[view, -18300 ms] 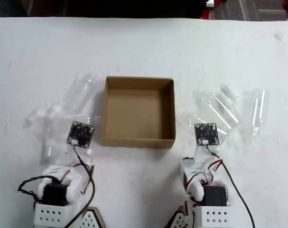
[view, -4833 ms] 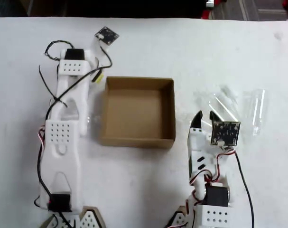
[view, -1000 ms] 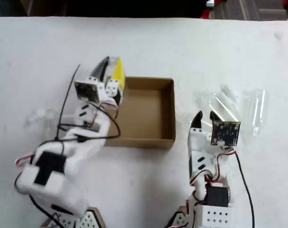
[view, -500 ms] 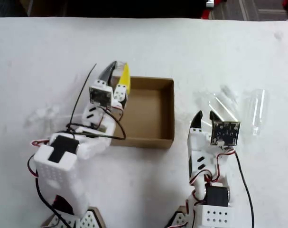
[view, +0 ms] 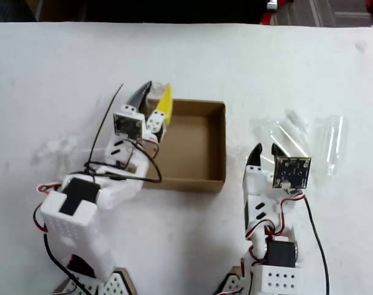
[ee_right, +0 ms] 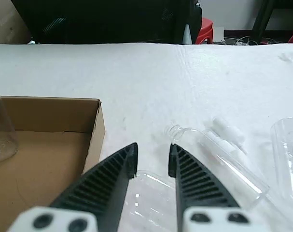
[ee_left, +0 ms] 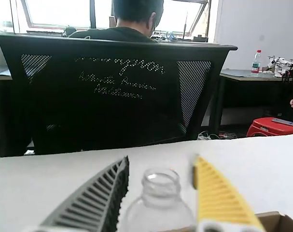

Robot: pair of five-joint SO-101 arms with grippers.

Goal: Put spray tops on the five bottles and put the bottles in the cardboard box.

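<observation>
The clear bottle [ee_left: 158, 205] stands upright, open neck up, pinched between the left gripper's [view: 157, 87] grey and yellow fingers at the cardboard box's [view: 220, 144] far left corner. The right gripper [ee_right: 152, 147] hangs slightly spread over the lying bottles [ee_right: 218, 154] beside the box.

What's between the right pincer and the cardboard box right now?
The end of a lying clear bottle. In the high view, it sits between the right pincer and the cardboard box on the side facing it.

The white table [view: 235, 61] carries a cardboard box [view: 192, 182] near its middle. Several clear bottles [view: 333, 144] lie on their sides right of it, small clear pieces [view: 54, 149] left of it.
</observation>
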